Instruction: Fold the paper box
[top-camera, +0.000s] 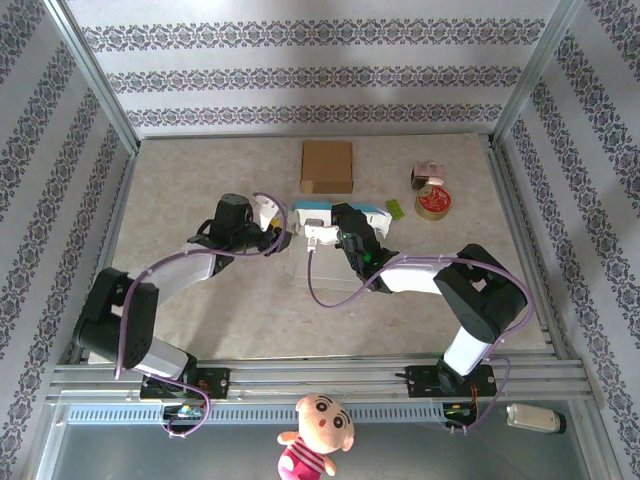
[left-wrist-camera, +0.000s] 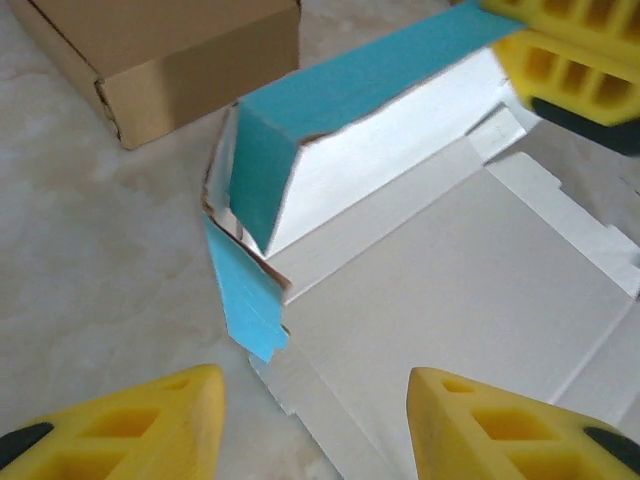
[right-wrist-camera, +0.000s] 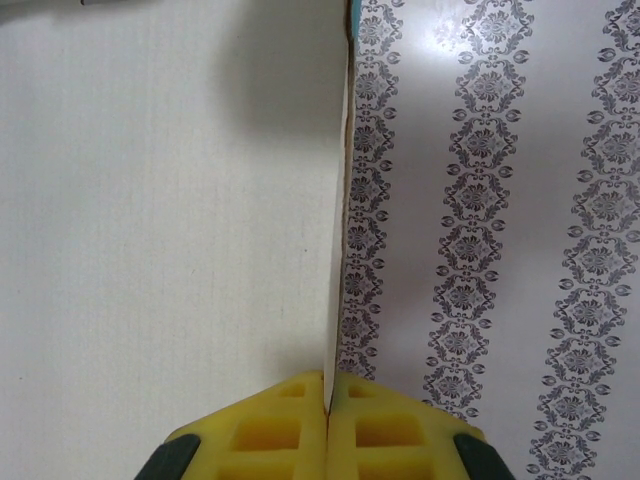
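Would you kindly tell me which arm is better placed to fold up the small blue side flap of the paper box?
Left: the left claw, open, hovers just beside that blue cardboard flap, while the right claw is shut on the box's raised white wall panel.

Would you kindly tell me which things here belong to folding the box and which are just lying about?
For the job: paper box, left gripper (open), right gripper (shut on the box's panel).
Lying about: brown carton, tape roll, green item, plush doll.

Overhead and close wrist views, shared box (left-wrist-camera: 450, 290)
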